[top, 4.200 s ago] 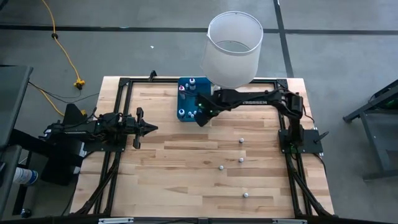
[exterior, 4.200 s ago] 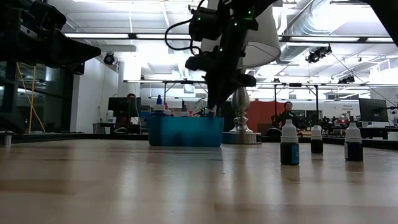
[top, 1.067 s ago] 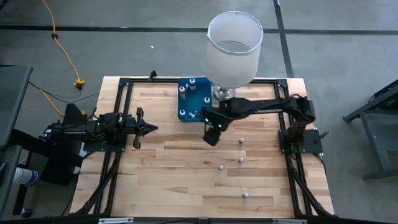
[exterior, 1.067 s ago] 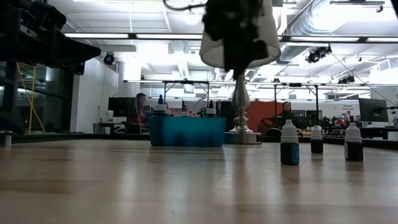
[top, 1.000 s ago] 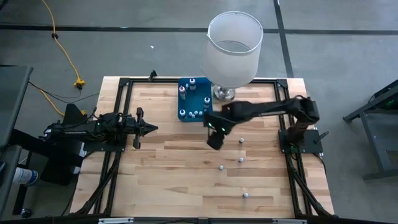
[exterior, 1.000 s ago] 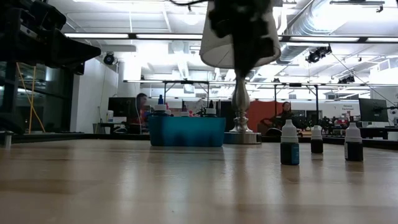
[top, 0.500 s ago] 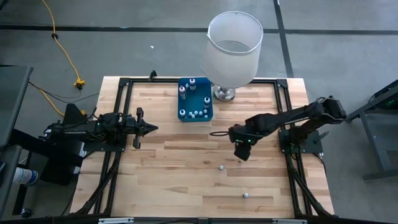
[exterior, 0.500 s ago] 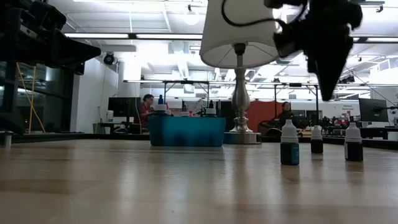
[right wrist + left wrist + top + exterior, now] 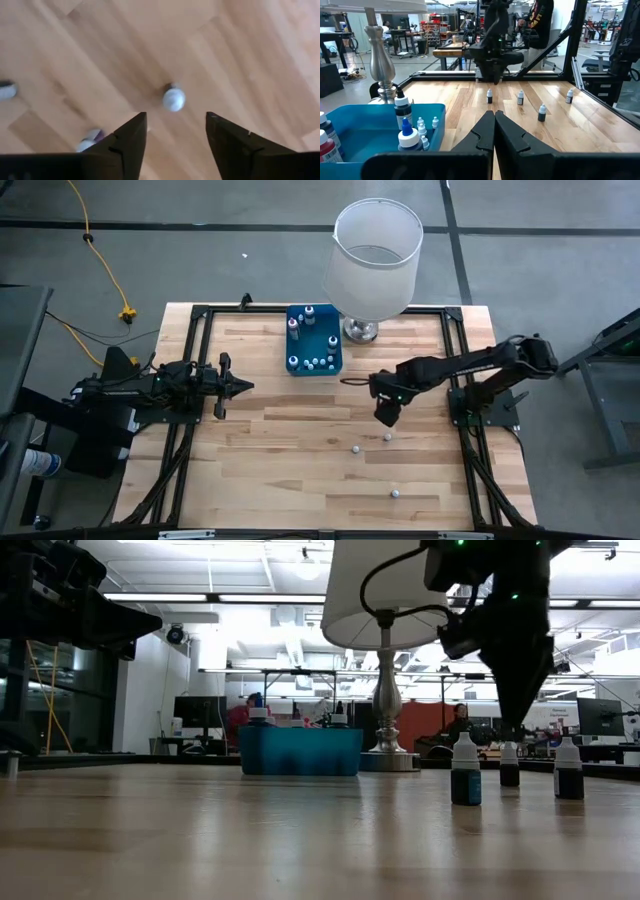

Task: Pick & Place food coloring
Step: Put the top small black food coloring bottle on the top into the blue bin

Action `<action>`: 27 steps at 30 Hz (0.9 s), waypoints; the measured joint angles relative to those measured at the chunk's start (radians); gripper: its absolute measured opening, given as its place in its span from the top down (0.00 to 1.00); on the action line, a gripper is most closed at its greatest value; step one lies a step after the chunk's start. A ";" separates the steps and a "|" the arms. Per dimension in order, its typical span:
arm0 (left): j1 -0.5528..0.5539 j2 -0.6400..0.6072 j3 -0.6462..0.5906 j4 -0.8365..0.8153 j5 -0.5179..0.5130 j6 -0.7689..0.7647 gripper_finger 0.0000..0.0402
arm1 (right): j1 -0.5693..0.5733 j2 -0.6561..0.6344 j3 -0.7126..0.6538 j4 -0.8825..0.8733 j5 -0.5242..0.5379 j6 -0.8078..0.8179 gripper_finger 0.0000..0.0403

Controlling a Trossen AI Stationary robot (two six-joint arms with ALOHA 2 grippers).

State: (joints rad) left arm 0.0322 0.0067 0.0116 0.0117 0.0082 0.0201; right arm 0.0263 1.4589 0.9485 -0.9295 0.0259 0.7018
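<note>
1. The right gripper (image 9: 386, 418) has left the blue bin (image 9: 314, 340) (its last bottle now inside) and swung back over the bench (image 9: 280, 450), fingers spread and empty.
2. The next bottle (image 9: 173, 98) stands upright just below, between the open fingers; three others (image 9: 386, 437) stand nearby.
3. The left gripper (image 9: 240, 386) waits clenched.

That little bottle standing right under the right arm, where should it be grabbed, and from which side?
Take the bottle by its white cap, coming straight down from above. It stands upright on the table with the cap on top, and the bare wood around it leaves room for both fingers. The right end effector hangs open over it, pointing down.
</note>
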 joint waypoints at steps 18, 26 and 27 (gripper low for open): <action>0.000 0.000 0.000 0.000 0.000 0.000 1.00 | -0.072 0.145 -0.001 0.042 -0.046 0.016 0.48; 0.000 0.000 0.000 0.000 0.000 0.000 1.00 | -0.072 0.145 -0.013 0.057 -0.062 0.016 0.56; 0.000 0.000 0.000 0.000 0.000 0.000 1.00 | -0.072 0.145 -0.020 0.064 -0.062 0.016 0.57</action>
State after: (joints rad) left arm 0.0322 0.0068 0.0116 0.0119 0.0081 0.0200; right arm -0.0456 1.6039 0.9284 -0.8651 -0.0364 0.7177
